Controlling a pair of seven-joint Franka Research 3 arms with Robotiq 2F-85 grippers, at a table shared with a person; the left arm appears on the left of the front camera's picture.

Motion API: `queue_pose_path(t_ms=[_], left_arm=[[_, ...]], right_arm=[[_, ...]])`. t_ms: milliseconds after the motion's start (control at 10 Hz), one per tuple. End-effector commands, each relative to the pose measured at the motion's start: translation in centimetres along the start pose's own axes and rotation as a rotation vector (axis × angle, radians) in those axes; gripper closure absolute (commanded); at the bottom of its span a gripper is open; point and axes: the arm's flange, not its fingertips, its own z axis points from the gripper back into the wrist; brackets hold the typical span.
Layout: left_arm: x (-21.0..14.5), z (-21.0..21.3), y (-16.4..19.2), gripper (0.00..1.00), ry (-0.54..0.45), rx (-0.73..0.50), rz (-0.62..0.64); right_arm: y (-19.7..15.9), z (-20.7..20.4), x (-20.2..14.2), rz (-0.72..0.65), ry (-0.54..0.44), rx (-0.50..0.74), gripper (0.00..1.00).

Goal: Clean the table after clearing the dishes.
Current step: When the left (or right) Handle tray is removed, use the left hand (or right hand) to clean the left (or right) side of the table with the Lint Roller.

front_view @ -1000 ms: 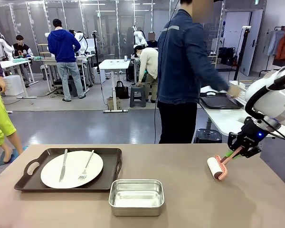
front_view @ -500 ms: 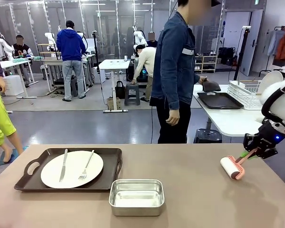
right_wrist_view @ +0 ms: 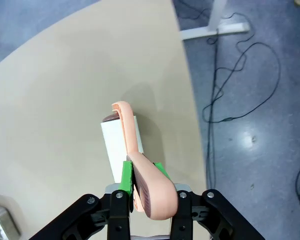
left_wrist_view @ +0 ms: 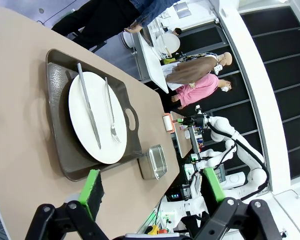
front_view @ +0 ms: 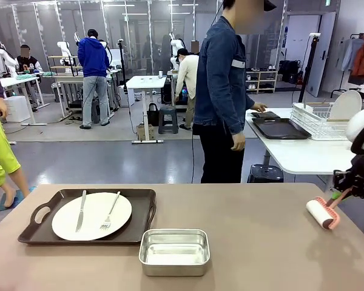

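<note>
The table [front_view: 249, 242] spans the front view. A person [front_view: 221, 85] stands beyond its far edge, side-on, with one arm hanging and the other hand reaching away from the table. A tray [front_view: 141, 212] lies on the table's left part and bears a plate [front_view: 94, 219]. A steel pan [front_view: 174, 270] sits at the table's near edge, just beside the tray. A knife [front_view: 80, 211] and fork [front_view: 110, 211] lie on the plate.

The right arm enters low at the table's right end, wrist tipped toward the top. The right wrist view makes plain what is small in the front view: the right gripper [right_wrist_view: 142, 175] is clenched on the pink handle of a roller [right_wrist_view: 112, 147], whose white drum meets the table close to its edge.

The left wrist view, rolled sideways, looks along the table from above its tray end. There the left gripper [left_wrist_view: 152, 190] hangs with jaws spread wide, grasping nothing.
</note>
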Motion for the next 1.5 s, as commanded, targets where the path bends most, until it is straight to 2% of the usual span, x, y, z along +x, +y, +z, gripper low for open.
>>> queue_pose_path(t_ms=[0,200,600,1100,1200,1300,1400], left_arm=[[-0.2,0.2,-0.1,0.00,-0.003,-0.010,-0.013],[-0.2,0.2,-0.1,0.00,-0.003,-0.010,-0.013],[-0.2,0.2,-0.1,0.00,-0.003,-0.010,-0.013],[-0.2,0.2,-0.1,0.00,-0.003,-0.010,-0.013],[-0.2,0.2,-0.1,0.00,-0.003,-0.010,-0.013],[-0.2,0.2,-0.1,0.00,-0.003,-0.010,-0.013],[-0.2,0.2,-0.1,0.00,-0.003,-0.010,-0.013]], right_arm=[[-2.3,-0.8,-4.5,0.023,0.029,-0.104,0.78],[0.8,1.0,-5.4,0.078,-0.004,-0.079,0.78],[4.2,3.6,-6.6,0.086,-0.037,-0.124,0.78],[5.4,6.3,-5.8,0.078,-0.088,-0.130,0.78],[5.5,6.2,-5.7,0.119,-0.056,-0.117,0.78],[5.6,5.2,-5.4,0.158,-0.034,-0.161,0.78],[4.9,6.1,-5.5,0.102,-0.080,-0.113,0.78]])
